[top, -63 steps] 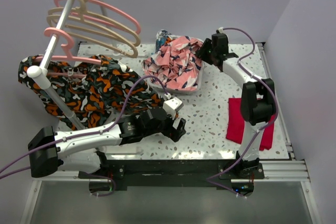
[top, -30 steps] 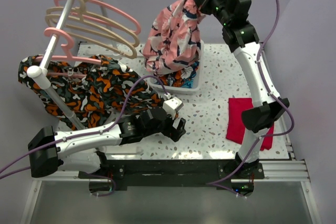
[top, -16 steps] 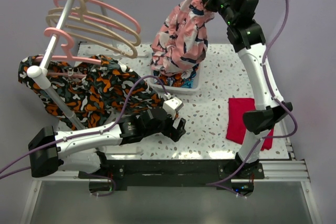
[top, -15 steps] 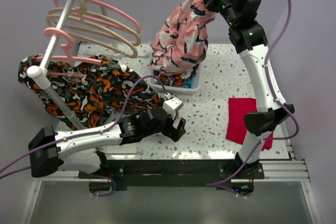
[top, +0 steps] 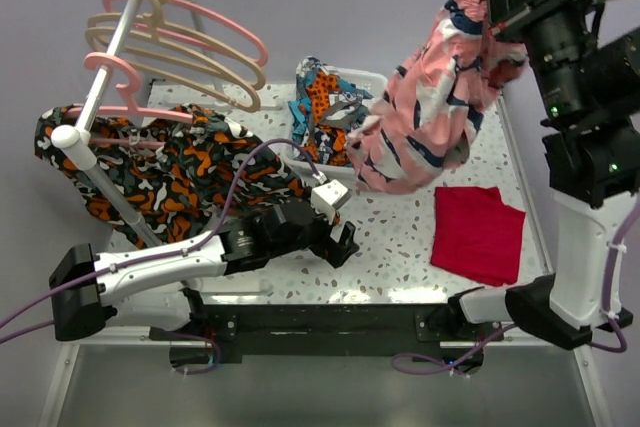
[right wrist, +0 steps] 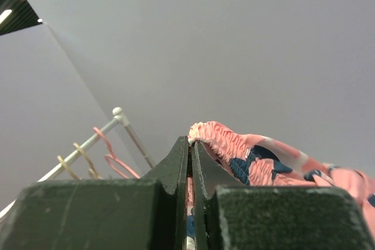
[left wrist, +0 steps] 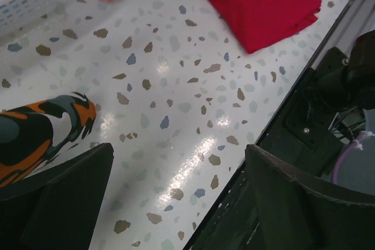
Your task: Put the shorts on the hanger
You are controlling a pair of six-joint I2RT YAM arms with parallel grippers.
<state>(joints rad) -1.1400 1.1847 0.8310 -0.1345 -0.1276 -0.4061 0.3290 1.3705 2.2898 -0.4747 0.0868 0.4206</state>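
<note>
The salmon-pink shorts (top: 430, 117) with navy and white print hang high in the air over the table's right half. My right gripper (top: 490, 9) is shut on their elastic waistband. In the right wrist view the gathered waistband of the shorts (right wrist: 258, 156) sits pinched at the tips of that gripper (right wrist: 191, 141). The beige hanger (top: 180, 52) hangs on the rail at the far left, well apart from the shorts. My left gripper (top: 345, 242) rests low near the table's front, open and holding nothing; its wrist view shows bare tabletop between the fingers (left wrist: 53, 203).
A white basket (top: 372, 82) at the back holds other patterned clothes (top: 325, 97). A red cloth (top: 478, 232) lies on the right. A black-orange-white garment (top: 170, 172) drapes on the left under the rail (top: 110, 57). Pink hangers (top: 220, 27) hang among the beige ones.
My right arm has lifted the shorts out of the basket and swung them up and to the right. The left arm has barely moved.
</note>
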